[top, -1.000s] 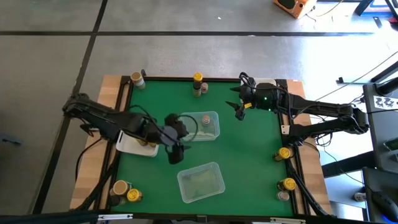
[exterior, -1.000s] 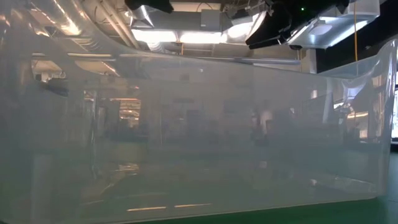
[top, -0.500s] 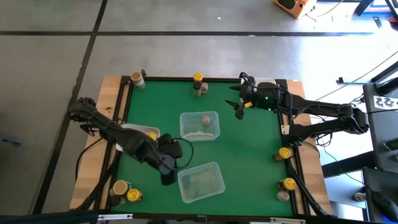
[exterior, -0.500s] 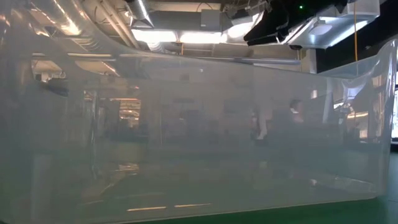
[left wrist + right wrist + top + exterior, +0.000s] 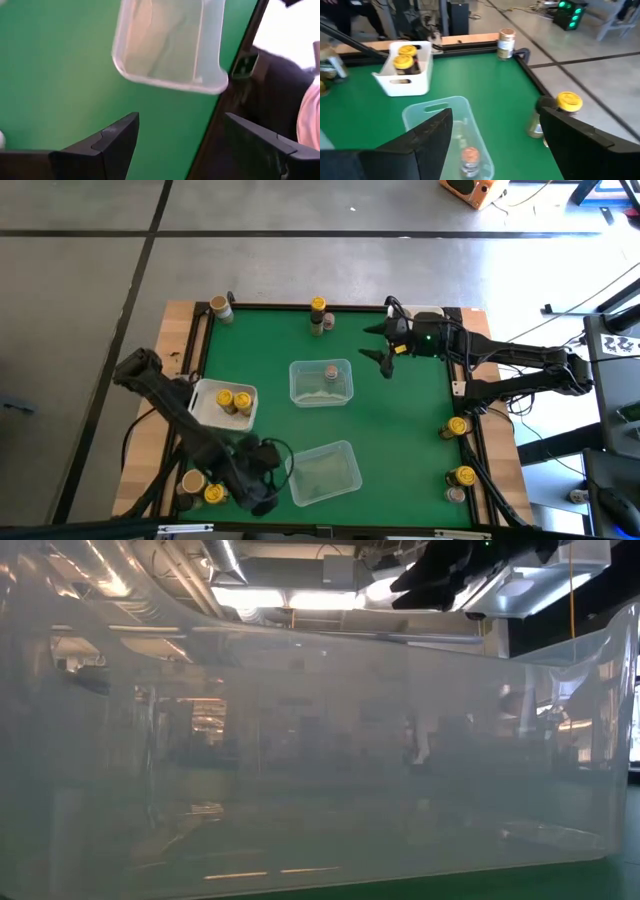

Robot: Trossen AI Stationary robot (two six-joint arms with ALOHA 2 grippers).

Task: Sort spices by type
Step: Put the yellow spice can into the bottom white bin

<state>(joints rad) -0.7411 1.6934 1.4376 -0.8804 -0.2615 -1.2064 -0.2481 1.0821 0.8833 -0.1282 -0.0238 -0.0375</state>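
Observation:
My left gripper [image 5: 262,496] is open and empty near the table's near edge, just left of the near clear tub [image 5: 323,472]. In its wrist view the gripper [image 5: 180,142] has that tub [image 5: 170,45] ahead of it. My right gripper [image 5: 381,358] hovers open and empty right of the far clear tub [image 5: 321,383], which has one pinkish-brown-lidded jar [image 5: 470,159] standing in it. Two yellow-lidded jars [image 5: 232,400] stand in the white tray [image 5: 206,406]. Other spice jars stand along the table's edges.
Jars stand at the far left corner [image 5: 220,307], the far edge [image 5: 318,314], the right edge [image 5: 458,425], the near right corner [image 5: 463,478] and the near left corner [image 5: 203,487]. The near tub's wall [image 5: 320,760] fills the low view.
My left gripper has swung from beside the white tray toward the table's near edge and now sits left of the near tub. With the arm gone, the two yellow-lidded jars in the white tray show.

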